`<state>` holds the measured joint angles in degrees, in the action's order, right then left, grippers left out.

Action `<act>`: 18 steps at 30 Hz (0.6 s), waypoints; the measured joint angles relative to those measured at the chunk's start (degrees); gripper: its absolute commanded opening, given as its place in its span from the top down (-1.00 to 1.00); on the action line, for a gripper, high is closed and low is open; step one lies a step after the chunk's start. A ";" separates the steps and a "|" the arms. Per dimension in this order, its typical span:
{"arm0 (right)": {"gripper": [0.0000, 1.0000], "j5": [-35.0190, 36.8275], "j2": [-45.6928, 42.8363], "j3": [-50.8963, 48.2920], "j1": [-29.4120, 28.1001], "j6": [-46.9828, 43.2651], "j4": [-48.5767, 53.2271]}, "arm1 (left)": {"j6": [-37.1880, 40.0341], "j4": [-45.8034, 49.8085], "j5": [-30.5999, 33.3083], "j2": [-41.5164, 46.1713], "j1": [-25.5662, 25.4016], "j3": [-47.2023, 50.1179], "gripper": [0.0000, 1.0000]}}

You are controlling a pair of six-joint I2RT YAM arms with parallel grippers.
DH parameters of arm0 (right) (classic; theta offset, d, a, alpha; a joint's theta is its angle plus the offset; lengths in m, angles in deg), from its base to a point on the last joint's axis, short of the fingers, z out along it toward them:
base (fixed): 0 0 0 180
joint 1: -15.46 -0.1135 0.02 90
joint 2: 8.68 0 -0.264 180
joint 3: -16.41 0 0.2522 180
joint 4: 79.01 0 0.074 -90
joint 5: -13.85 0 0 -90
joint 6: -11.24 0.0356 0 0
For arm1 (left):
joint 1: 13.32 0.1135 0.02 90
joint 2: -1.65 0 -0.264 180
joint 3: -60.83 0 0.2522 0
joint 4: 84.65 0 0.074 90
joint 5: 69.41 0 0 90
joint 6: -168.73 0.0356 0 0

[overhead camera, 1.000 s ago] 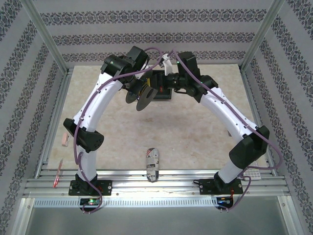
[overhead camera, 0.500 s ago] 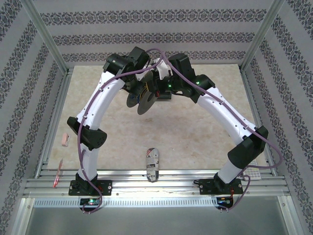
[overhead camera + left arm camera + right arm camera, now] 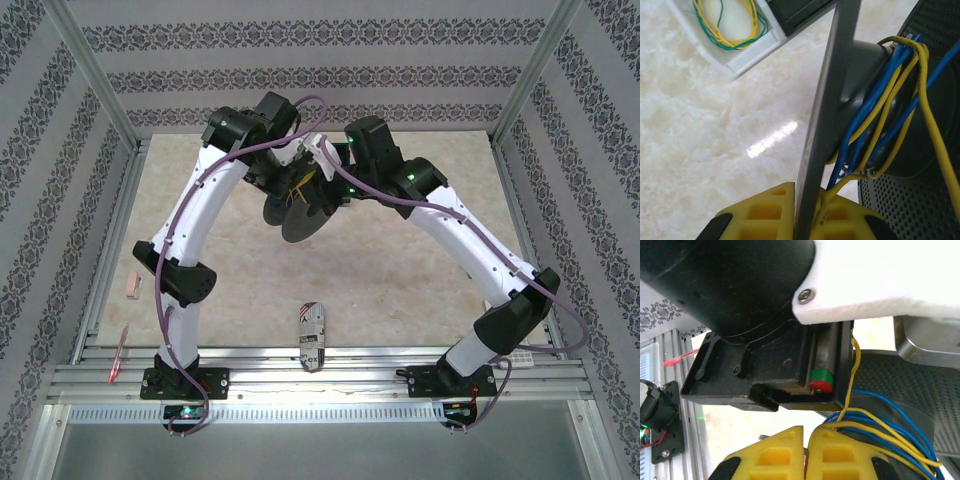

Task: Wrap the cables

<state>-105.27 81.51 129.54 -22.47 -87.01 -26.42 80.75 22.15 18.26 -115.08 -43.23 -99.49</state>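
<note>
Winding was judged best with the yellow cable [image 3: 856,360], pinched in the right gripper [image 3: 805,452], kept taut against the spool [image 3: 827,100] clamped by the left gripper [image 3: 807,214].

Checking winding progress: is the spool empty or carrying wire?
Carrying wire: loose turns of yellow cable and blue wire circle the spool.

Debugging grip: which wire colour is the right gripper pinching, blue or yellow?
The yellow cable: it runs into the right gripper's shut fingers; blue wires loop past.
</note>
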 measured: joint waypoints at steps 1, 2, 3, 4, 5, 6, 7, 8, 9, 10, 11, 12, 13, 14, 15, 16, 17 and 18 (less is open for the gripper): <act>0.76 0.33 -0.42 -0.04 0.00 -0.87 0.42 | 0.07 0.00 -0.76 0.11 0.00 0.00 1.00; 0.65 0.59 -0.72 -0.04 0.00 -1.42 0.66 | 0.11 0.00 -1.29 0.20 0.00 0.00 1.00; 0.62 -0.28 -1.07 -0.11 -0.24 -2.32 1.18 | -0.17 -0.02 -2.10 0.22 0.00 -0.11 1.00; 0.56 -2.32 -1.44 -0.22 -1.07 -2.60 1.40 | -0.46 -0.52 -2.91 0.22 0.00 -0.15 1.00; 0.53 -4.79 -2.01 -0.24 -2.47 -2.91 1.20 | -1.07 -1.38 -3.08 0.02 -0.09 -0.15 1.00; 0.51 -6.97 -2.95 -0.24 -4.24 -3.13 0.92 | -1.46 -2.86 -2.32 -0.42 -0.09 -0.15 1.00; 0.48 -8.92 -4.07 -0.24 -5.57 -3.26 0.57 | -1.92 -4.11 -1.73 -0.98 -0.02 -0.13 1.00; 0.48 -10.67 -5.40 -0.26 -6.47 -3.41 0.28 | -2.12 -5.03 -1.77 -1.44 0.20 -0.07 1.00; 0.48 -11.93 -6.86 -0.26 -6.43 -3.56 -0.09 | -2.25 -5.77 -1.95 -1.79 0.28 0.00 1.00; 0.45 -13.03 -8.57 -0.26 -5.46 -3.56 -0.68 | -2.36 -6.32 -1.84 -1.97 0.26 0.33 1.00; 0.40 -13.86 -9.97 -0.26 -4.09 -3.54 -1.20 | -2.45 -6.73 -1.75 -1.97 0.24 0.63 1.00; 0.31 -14.62 -11.41 -0.26 -2.16 -3.48 -1.77 | -2.45 -6.95 -1.79 -1.95 0.24 0.85 1.00; 0.22 -15.43 -12.79 -0.39 -0.07 -3.23 -2.40 | -2.45 -7.17 -1.97 -1.86 0.24 1.11 1.00; 0.11 -16.11 -14.03 -0.70 1.92 -2.82 -3.04 | -2.45 -7.54 -2.14 -1.66 0.24 1.57 1.00; -0.02 -16.98 -15.45 -1.46 4.26 -2.29 -3.98 | -2.45 -7.96 -2.23 -1.46 0.24 2.12 1.00; -0.16 -17.86 -16.90 -2.67 6.64 -1.44 -5.07 | -2.43 -8.52 -2.51 -1.11 0.24 2.99 1.00; -0.29 -18.78 -18.40 -4.22 9.18 -0.28 -6.19 | -2.43 -9.07 -3.02 -0.72 0.24 3.96 1.00; -0.37 -19.87 -20.06 -6.32 12.09 1.05 -7.72 | -2.43 -9.94 -4.11 -0.02 0.28 5.46 1.00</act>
<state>-125.14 61.45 123.23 -10.38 -85.96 -34.14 78.33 12.20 14.15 -115.10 -42.95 -94.03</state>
